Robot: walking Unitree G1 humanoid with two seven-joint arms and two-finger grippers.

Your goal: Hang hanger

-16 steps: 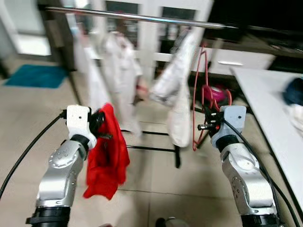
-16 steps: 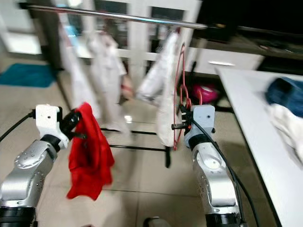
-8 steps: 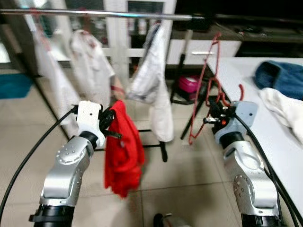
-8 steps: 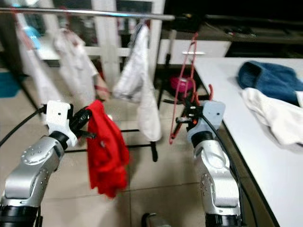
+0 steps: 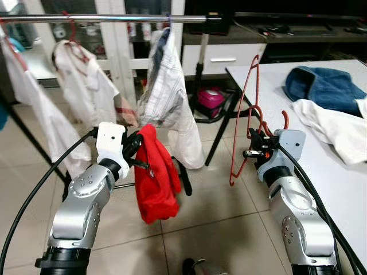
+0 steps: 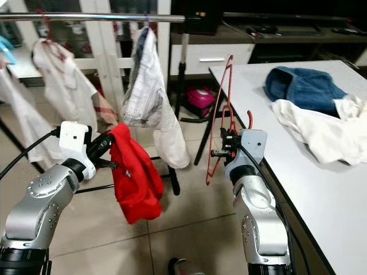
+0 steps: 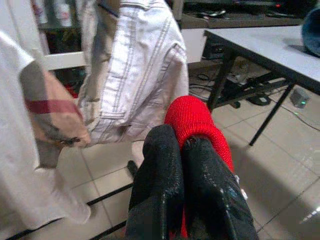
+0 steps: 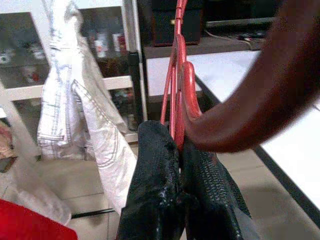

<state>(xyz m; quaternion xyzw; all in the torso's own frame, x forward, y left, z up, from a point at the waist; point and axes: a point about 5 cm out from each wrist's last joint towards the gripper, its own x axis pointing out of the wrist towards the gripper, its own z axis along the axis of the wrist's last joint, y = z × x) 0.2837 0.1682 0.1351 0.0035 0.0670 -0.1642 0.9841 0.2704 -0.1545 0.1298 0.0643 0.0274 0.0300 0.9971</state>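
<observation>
My right gripper (image 5: 254,150) is shut on a red wire hanger (image 5: 245,109), which it holds up on edge beside the white table. In the right wrist view the hanger (image 8: 177,90) runs up from between the black fingers (image 8: 155,165). A red garment (image 5: 156,177) hangs limp from my left gripper (image 5: 136,153), which is shut on its top edge; the left wrist view shows the red cloth (image 7: 196,120) bunched between the fingers (image 7: 160,175). The metal clothes rail (image 5: 114,18) crosses the top, ahead and above both grippers.
White shirts (image 5: 169,91) and other pale garments (image 5: 80,91) hang from the rail. A white table (image 5: 350,189) on the right carries a blue denim garment (image 5: 321,86) and a white cloth (image 5: 338,129). A pink object (image 5: 209,100) sits on the tiled floor behind the rack's black legs.
The camera has swung right and steadied, so the table now shows more. Both grippers keep their hold on the hanger and the red garment.
</observation>
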